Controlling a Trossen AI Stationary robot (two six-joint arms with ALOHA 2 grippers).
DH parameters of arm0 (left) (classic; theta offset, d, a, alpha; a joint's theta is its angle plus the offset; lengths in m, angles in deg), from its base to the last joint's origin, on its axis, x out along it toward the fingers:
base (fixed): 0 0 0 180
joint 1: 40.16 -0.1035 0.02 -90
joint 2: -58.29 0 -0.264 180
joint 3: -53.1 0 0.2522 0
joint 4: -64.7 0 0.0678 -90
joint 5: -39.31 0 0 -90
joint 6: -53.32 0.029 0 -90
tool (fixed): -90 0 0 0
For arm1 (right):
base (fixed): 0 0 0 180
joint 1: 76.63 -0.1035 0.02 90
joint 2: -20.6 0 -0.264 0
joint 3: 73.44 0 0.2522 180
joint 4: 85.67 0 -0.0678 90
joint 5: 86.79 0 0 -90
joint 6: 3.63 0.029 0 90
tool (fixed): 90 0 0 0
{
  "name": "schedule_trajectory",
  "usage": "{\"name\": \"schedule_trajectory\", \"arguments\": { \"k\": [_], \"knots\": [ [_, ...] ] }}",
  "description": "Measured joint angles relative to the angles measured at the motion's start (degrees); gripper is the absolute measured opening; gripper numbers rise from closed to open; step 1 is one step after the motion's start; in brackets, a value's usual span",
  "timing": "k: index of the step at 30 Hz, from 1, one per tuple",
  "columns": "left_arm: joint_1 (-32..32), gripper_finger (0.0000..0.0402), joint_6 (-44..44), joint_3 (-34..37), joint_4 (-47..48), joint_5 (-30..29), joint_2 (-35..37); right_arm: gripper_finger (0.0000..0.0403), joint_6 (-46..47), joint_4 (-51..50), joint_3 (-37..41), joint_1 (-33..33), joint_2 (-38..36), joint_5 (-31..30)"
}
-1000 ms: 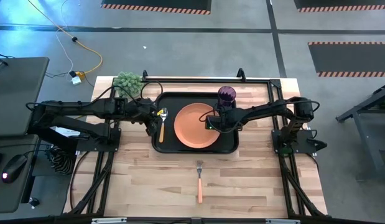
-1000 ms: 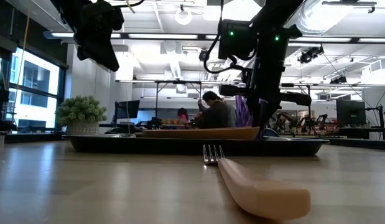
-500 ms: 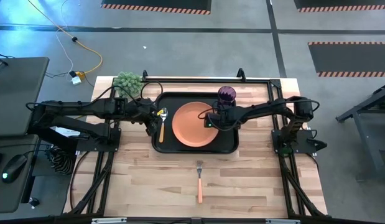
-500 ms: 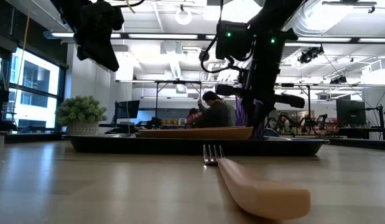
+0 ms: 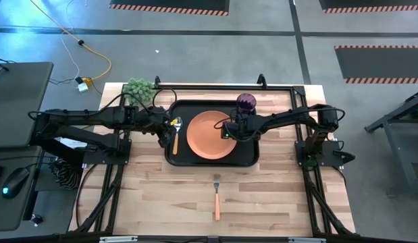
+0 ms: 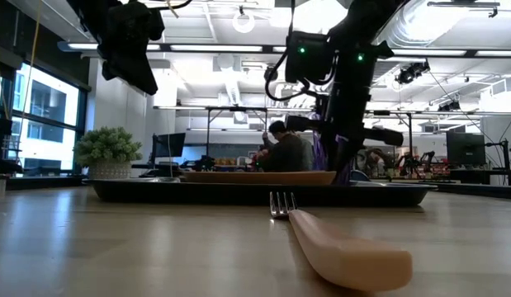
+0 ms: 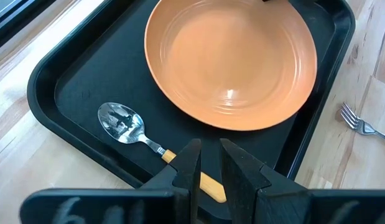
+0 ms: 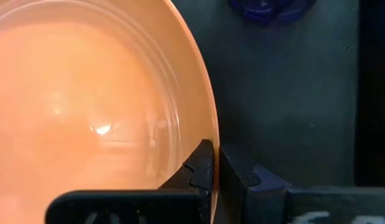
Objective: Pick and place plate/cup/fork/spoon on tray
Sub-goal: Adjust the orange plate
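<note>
Low view puts the fork [image 6: 342, 247] nearest, lying on bare wood at lower centre, tines toward the tray [image 6: 156, 191], well apart from it and not yet picked. Behind it the tray's rim runs across mid-frame, and the plate [image 6: 259, 176] sits above that rim, looking slightly raised on its right side, though the level angle makes that hard to judge. The right gripper [image 6: 342, 169] comes down at the plate's right edge, in front of the cup [image 6: 321, 148].

Right wrist view explains the hold: the fingers are pressed together on the plate's rim [image 8: 201, 112], one inside and one outside, likely because a flat dish offers no other purchase. The high view cannot show that pinch; it shows only the right gripper [image 5: 227, 131] meeting the plate [image 5: 210, 136] at its right side, mid-frame.

High view does give the layout. The plate lies inside the tray [image 5: 249, 156], the cup [image 5: 246, 102] stands at the tray's upper right, and the spoon [image 5: 175, 133] lies along its left side. The fork [image 5: 217, 196] waits lower centre on the table.

Left wrist view adds the spoon [image 7: 127, 122] clearly, bowl up on the tray floor beside the plate [image 7: 232, 62]. The left gripper [image 7: 211, 168] hangs above the spoon's handle, fingers narrowly parted and empty; it seems to be waiting there, at the tray's left edge. A plant [image 5: 138, 88] stands at the table's far left corner.
</note>
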Motion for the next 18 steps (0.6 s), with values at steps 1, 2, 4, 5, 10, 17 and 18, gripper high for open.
{"name": "schedule_trajectory", "arguments": {
  "k": [1,2,4,5,10,17,18],
  "knots": [
    [0.00,0.0051,0.00,0.00,0.00,0.00,0.02,0.0002,0.02,-0.29,0.00,0.00,0.00,-0.01],
    [0.00,0.0051,0.00,0.00,0.00,0.00,0.01,0.0002,0.04,-0.48,0.00,0.00,0.00,-0.05],
    [0.00,0.0051,0.00,0.00,-0.01,0.00,0.02,0.0002,0.18,-1.03,0.00,0.00,0.00,-0.18],
    [0.00,0.0051,0.00,0.00,-0.01,0.00,0.02,0.0002,0.19,-1.46,0.00,0.00,0.00,-0.19],
    [0.00,0.0051,-0.02,0.00,-0.02,0.00,0.00,0.0003,0.15,-1.82,0.00,0.00,0.00,-0.22],
    [0.00,0.0051,-0.06,0.00,-0.02,0.00,0.02,0.0003,-0.05,-1.70,0.00,0.00,0.00,-0.13],
    [0.00,0.0051,-0.05,0.00,-0.02,0.00,0.00,0.0003,-0.05,-1.70,0.00,0.00,0.00,-0.04]
  ]
}}
